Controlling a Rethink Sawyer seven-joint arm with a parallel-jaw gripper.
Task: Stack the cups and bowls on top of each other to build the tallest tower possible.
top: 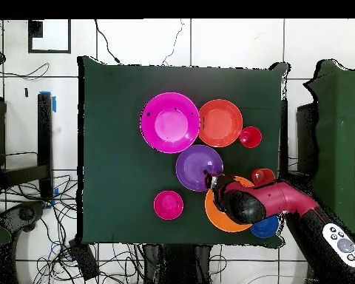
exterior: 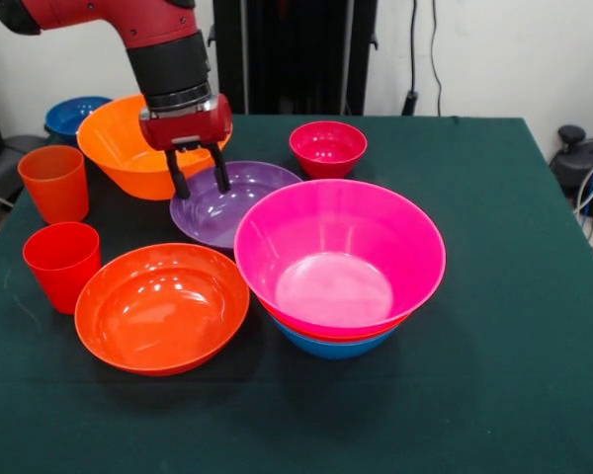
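Note:
My gripper (exterior: 199, 180) (top: 208, 177) is open, with nothing between its fingers. It hangs over the far-left rim of the purple bowl (exterior: 239, 209) (top: 197, 166), right beside the large yellow-orange bowl (exterior: 119, 146) (top: 219, 217). The tower (exterior: 340, 259) (top: 170, 122) is a large pink bowl nested on a red-orange bowl, with a blue bowl (exterior: 328, 346) at the bottom. A wide red-orange bowl (exterior: 161, 308) (top: 220, 123) lies alone. The small magenta bowl (exterior: 327, 148) (top: 168, 205) and the small blue bowl (exterior: 72, 115) (top: 267, 228) stand apart. The orange cup (exterior: 54, 183) (top: 262, 175) and red cup (exterior: 61, 265) (top: 250, 137) stand upright.
Everything rests on a dark green cloth-covered table (exterior: 504, 296) (top: 114, 148). In the overhead view my arm (top: 284, 200) covers part of the yellow-orange bowl. Cables and furniture lie beyond the table's edges.

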